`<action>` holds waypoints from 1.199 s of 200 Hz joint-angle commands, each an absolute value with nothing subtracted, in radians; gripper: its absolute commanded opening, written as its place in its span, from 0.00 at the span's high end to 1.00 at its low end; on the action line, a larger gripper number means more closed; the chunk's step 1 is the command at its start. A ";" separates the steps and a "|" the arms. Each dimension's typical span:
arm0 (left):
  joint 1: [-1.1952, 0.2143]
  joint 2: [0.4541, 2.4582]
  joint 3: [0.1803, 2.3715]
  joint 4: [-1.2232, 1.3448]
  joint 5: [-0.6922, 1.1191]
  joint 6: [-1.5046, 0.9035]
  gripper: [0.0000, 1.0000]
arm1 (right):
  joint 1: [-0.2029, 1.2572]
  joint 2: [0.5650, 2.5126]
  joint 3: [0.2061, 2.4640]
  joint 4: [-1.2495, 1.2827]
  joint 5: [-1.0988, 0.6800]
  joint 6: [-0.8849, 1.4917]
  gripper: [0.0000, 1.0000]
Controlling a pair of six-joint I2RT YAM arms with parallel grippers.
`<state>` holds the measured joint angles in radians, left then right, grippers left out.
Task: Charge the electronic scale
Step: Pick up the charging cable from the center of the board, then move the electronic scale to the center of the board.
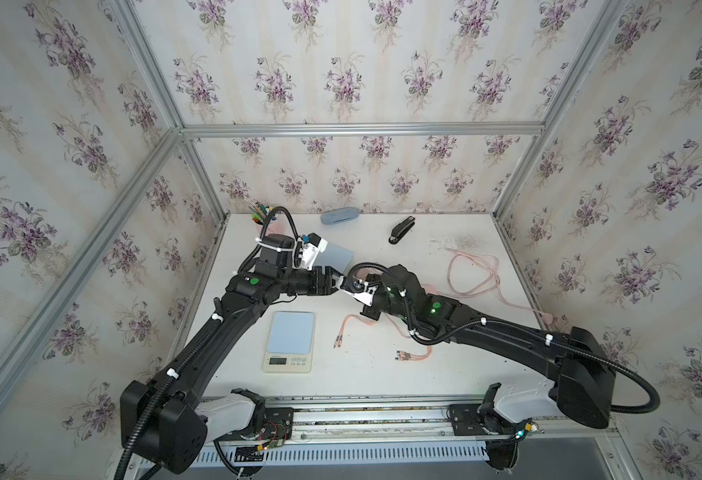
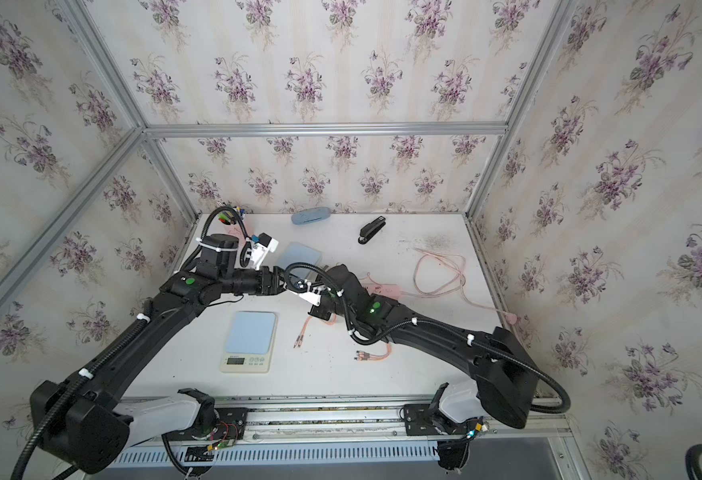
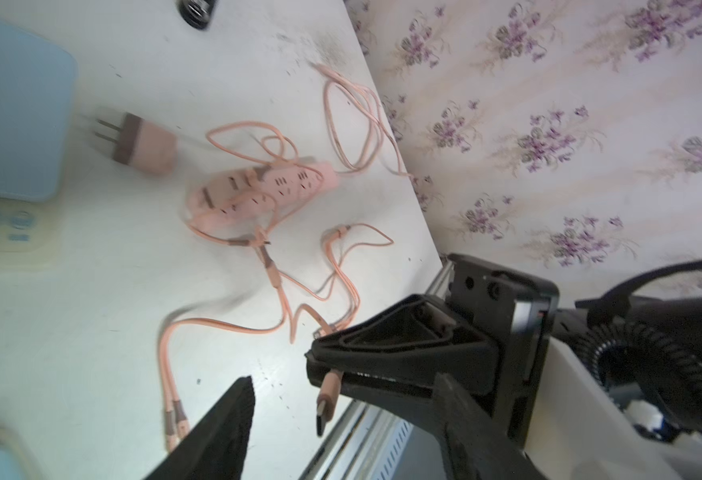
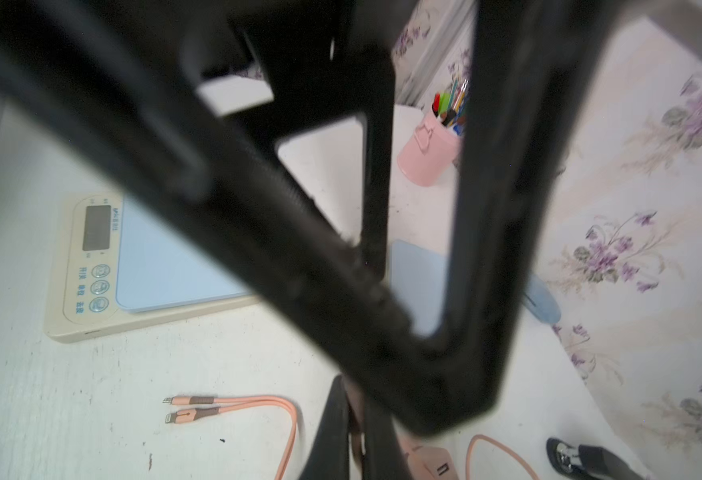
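My left hand (image 1: 338, 282) is open wide and holds nothing, my right hand (image 3: 314, 372) is shut tight on the pink plug (image 3: 330, 397) of a cord, and the scale (image 1: 290, 340) lies flat on the worktop (image 1: 382, 374), apart from both.

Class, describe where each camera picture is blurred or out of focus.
Left wrist view: the charger plug and nearby cable are motion-smeared. Right wrist view: the black structure nearest the lens is defocused, the scale sharper. Both top views: evenly lit, without blur.
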<state>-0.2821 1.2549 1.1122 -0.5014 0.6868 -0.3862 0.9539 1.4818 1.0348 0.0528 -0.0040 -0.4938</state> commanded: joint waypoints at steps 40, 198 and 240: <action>-0.194 1.620 1.357 -0.575 0.409 -0.221 0.28 | 0.908 1.880 1.361 -0.206 0.209 -0.296 1.00; -0.165 2.293 1.860 -0.711 0.409 -0.102 0.28 | 0.814 2.257 1.628 -0.364 0.099 -0.421 1.00; -0.168 2.189 1.703 -0.712 0.407 -0.084 0.29 | 0.832 2.210 1.565 -0.339 0.080 -0.449 1.00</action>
<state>-0.1654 2.2257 1.7763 -0.5995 0.4038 -0.1051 0.8162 2.2288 1.6012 -0.3035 0.1493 -0.4152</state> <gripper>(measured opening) 0.712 0.055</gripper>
